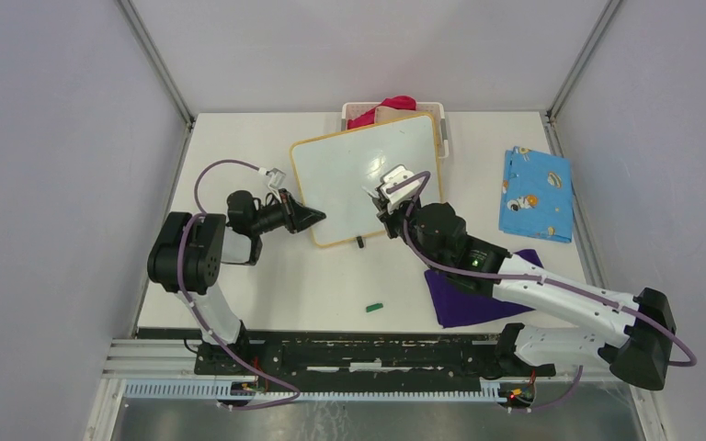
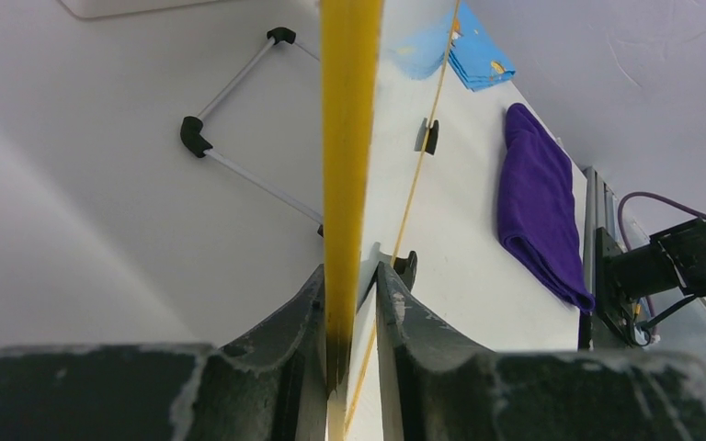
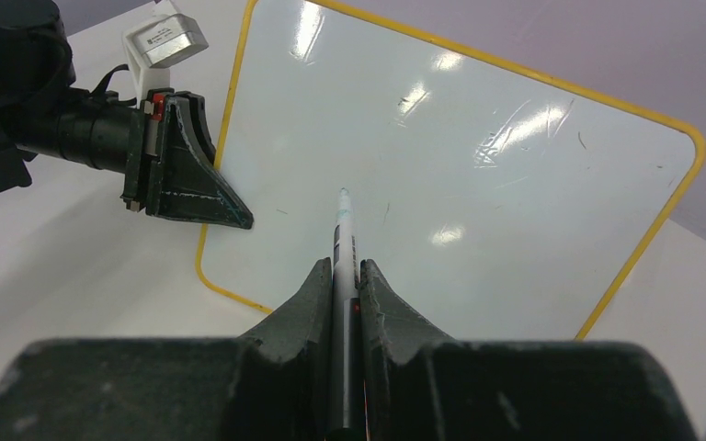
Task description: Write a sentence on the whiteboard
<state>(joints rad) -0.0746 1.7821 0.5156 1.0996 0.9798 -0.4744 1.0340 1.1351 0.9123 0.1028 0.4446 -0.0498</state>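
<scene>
The left jaws are clenched on the lower-left frame edge of the whiteboard (image 1: 349, 175), the right jaws grasping a marker (image 3: 342, 237). The white worktop (image 1: 322, 285) carries the board in the upper centre of the top view, its far corner over a white basket (image 1: 430, 106). A purple cloth (image 1: 455, 299) lies lower right, a blue patterned cloth (image 1: 538, 193) at right. The marker tip points at mid-board; contact cannot be told. A small green piece (image 1: 373, 307) lies bottom centre
</scene>
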